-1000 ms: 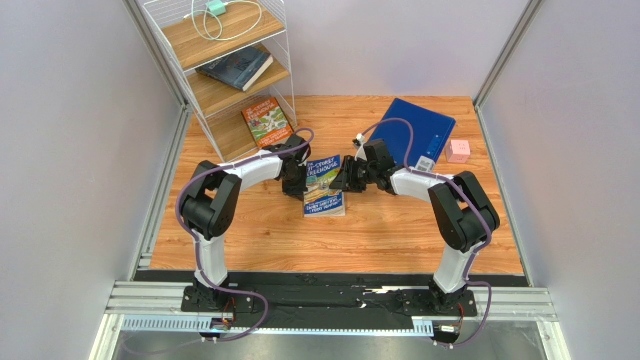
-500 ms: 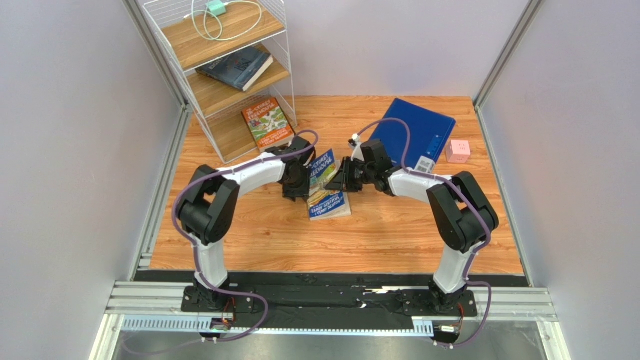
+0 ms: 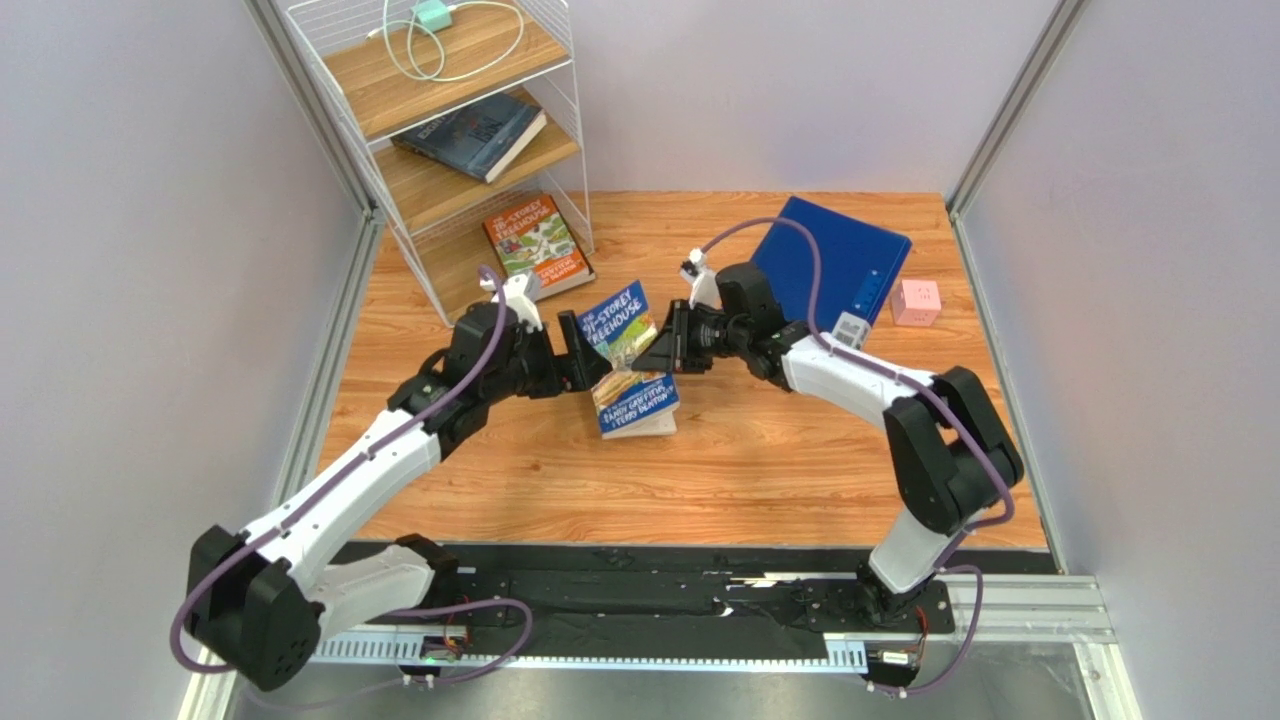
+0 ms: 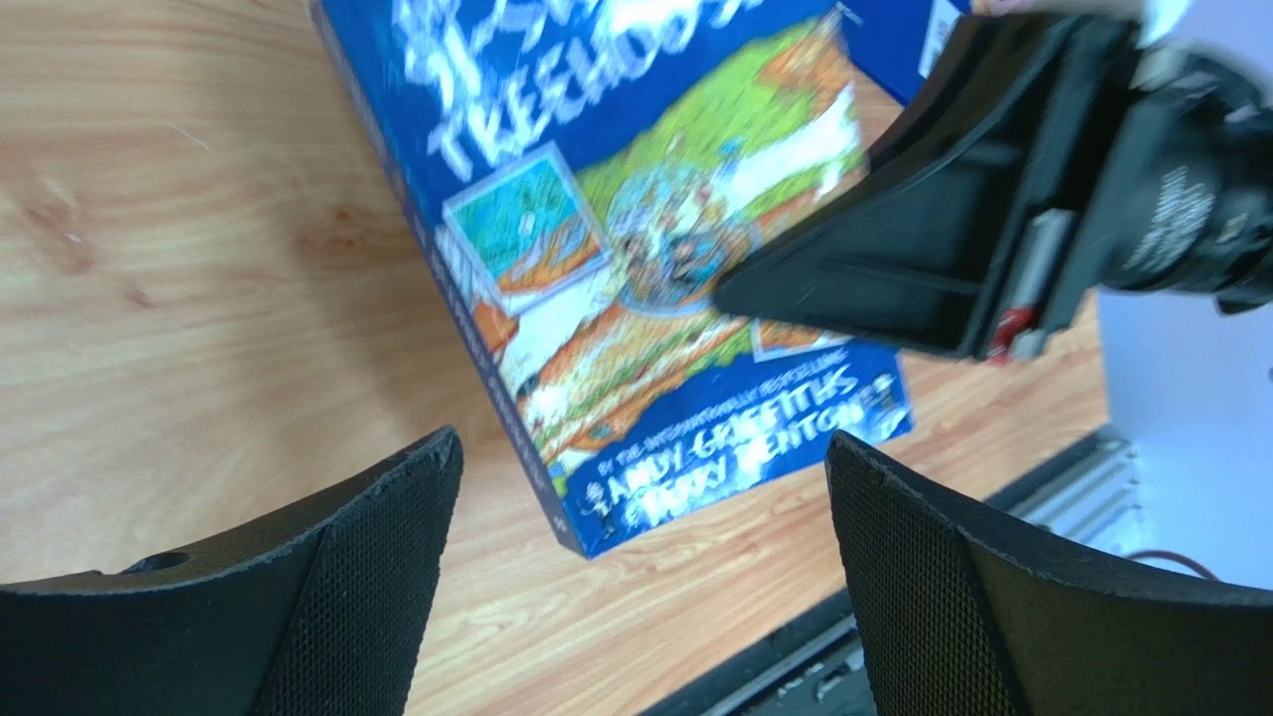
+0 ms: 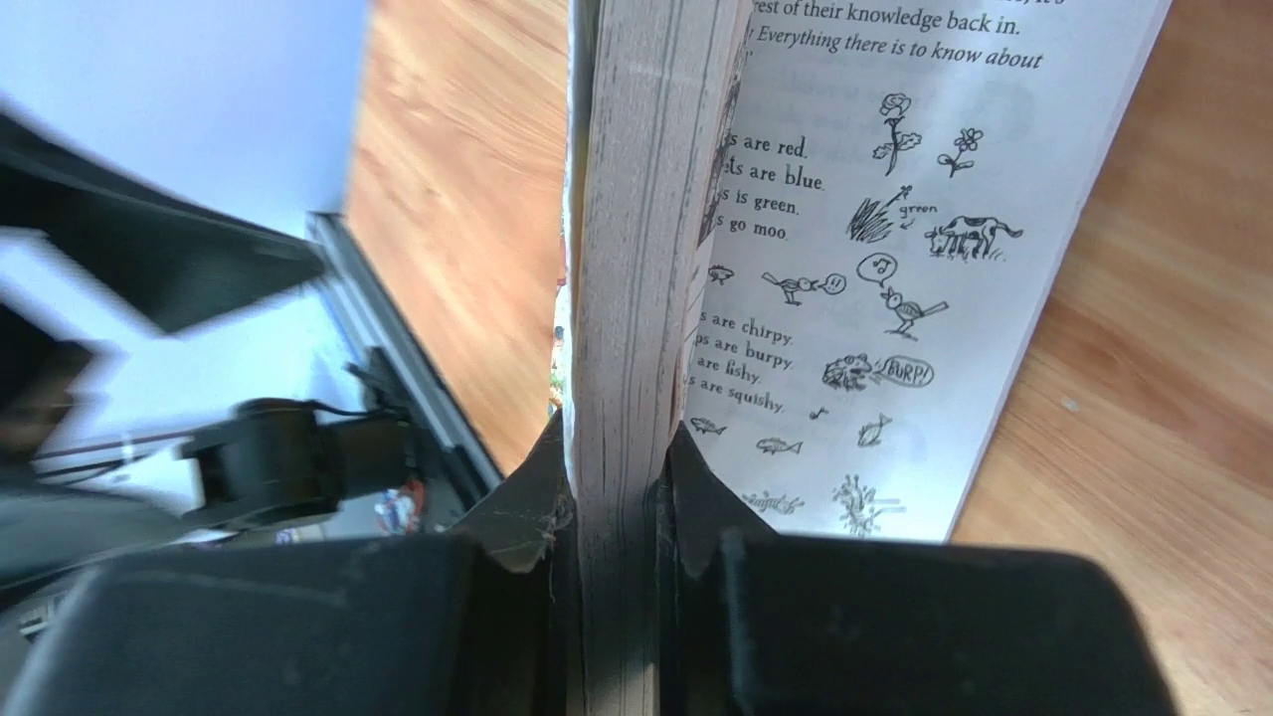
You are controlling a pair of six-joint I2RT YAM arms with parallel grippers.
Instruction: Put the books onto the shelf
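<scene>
Since a second ago: left fingers (image 4: 344, 582) sprung wide apart, that hand raised.
Released, they flank the blue Treehouse book (image 3: 634, 402) without touching it. The right fingers (image 5: 508, 530) are clenched on its page edge, holding it tilted over the middle of the worktop (image 3: 751, 465). It is well apart from the shelf (image 3: 425, 192) at the far left corner.

Blue book (image 3: 633, 369) tilted mid-desk (image 3: 751, 465), right fingers (image 3: 658, 347) clamped on its right edge, left fingers (image 3: 579, 348) spread just left, orange book (image 3: 537, 245) in shelf (image 3: 428, 188) far left
</scene>
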